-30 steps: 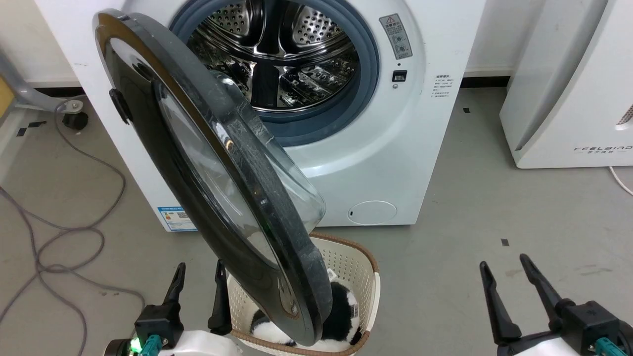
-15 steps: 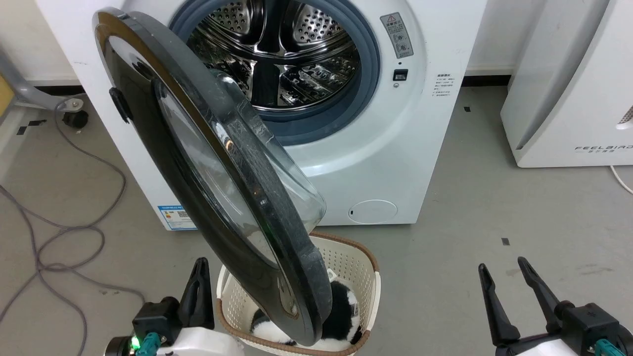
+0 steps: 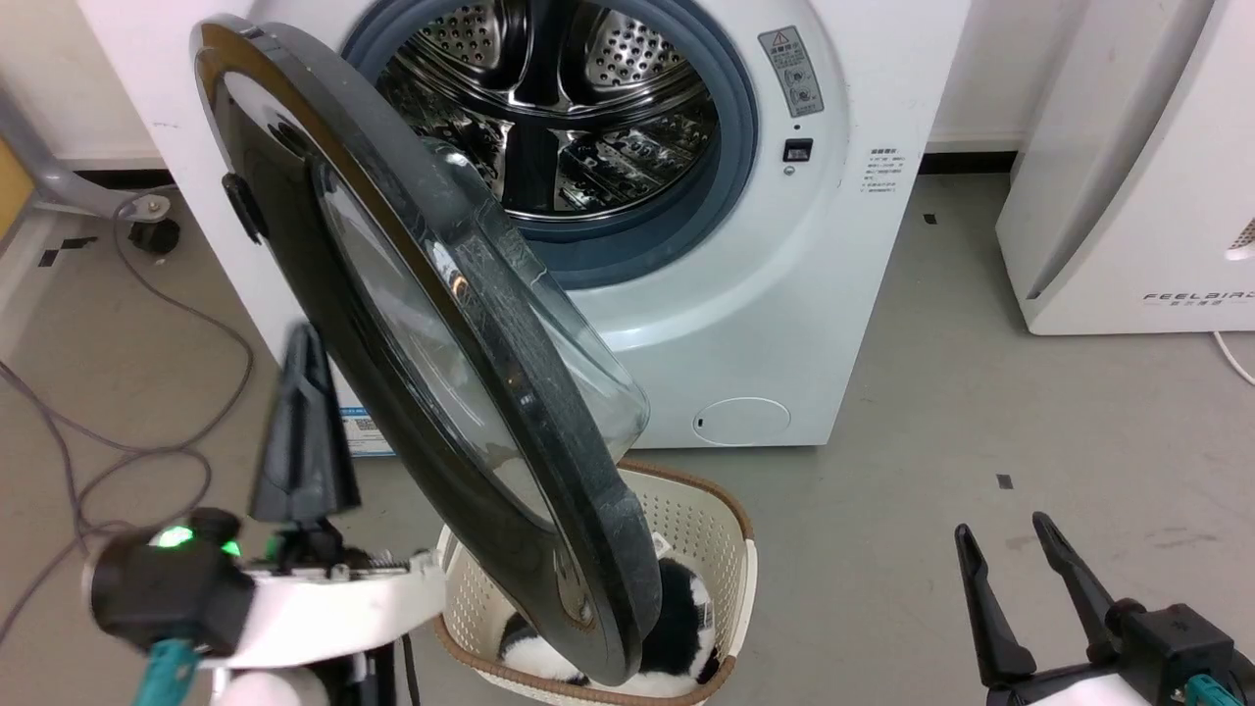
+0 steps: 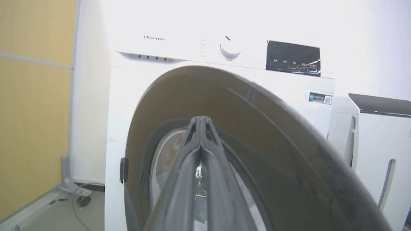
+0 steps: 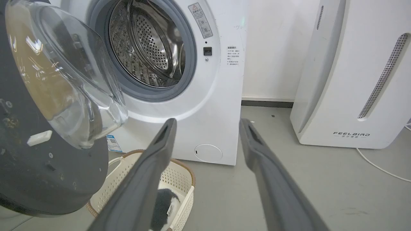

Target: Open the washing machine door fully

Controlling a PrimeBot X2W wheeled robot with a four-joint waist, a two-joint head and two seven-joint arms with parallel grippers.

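- The door (image 3: 549,471) is about half open; it hangs from the left side of the machine (image 3: 765,324), swung clear of the drum (image 3: 559,118); the step in hand looks like the final swing to full open.
- The left gripper (image 3: 306,338) is raised beside the door's glossy outer face, near it but apart as far as I can tell; its jaws are clenched on nothing, fingers pressed together to a single point in the left wrist view (image 4: 201,118).
- The right gripper (image 3: 1002,529) sits low and well apart from the door, jaws released and spread wide, holding nothing (image 5: 208,121).
- The door stands upright and nearly edge-on to the head camera; its free edge points toward the robot and comes low over the basket (image 3: 706,520); whether it touches the basket is unclear.
- The glass bowl bulges toward the machine's opening; the glossy face turns to the robot's left; being round, the door has no long axis, only an upright hinge line at the machine's left.
- Judged from here, the next move calls for carrying the free edge further left; a push on the outer face would close it, so the left gripper likely needs to hook the rim, or the push must come from the bowl side.
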